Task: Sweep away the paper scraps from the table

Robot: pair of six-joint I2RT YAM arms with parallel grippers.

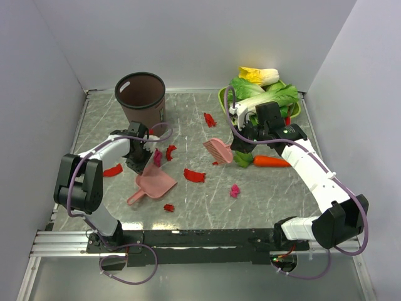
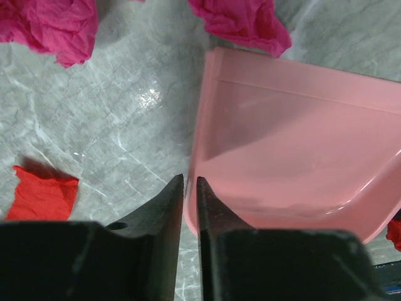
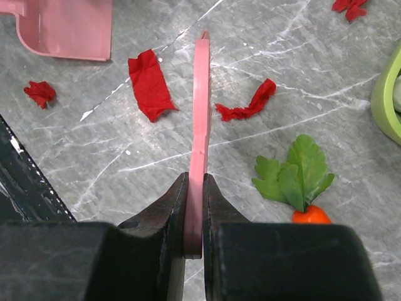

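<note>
Red and magenta paper scraps (image 1: 194,175) lie scattered over the grey marble table (image 1: 282,194), some near the pink dustpan (image 1: 153,185). My left gripper (image 1: 139,164) stands at the dustpan's far side. In the left wrist view its jaws (image 2: 190,182) are closing on the thin side wall of the dustpan (image 2: 294,157), with magenta scraps (image 2: 241,22) beyond and a red scrap (image 2: 44,197) at the left. My right gripper (image 1: 241,144) is shut on the handle of a pink brush (image 1: 219,150). In the right wrist view, that gripper (image 3: 195,179) holds the brush (image 3: 202,113) edge-on above red scraps (image 3: 150,84).
A brown bin (image 1: 141,97) stands at the back left. At the back right, a green bowl (image 1: 222,98) holds leafy vegetables. An orange carrot (image 1: 270,161) lies under the right arm. Pale walls enclose the table, and a black rail (image 1: 200,237) runs along the near edge.
</note>
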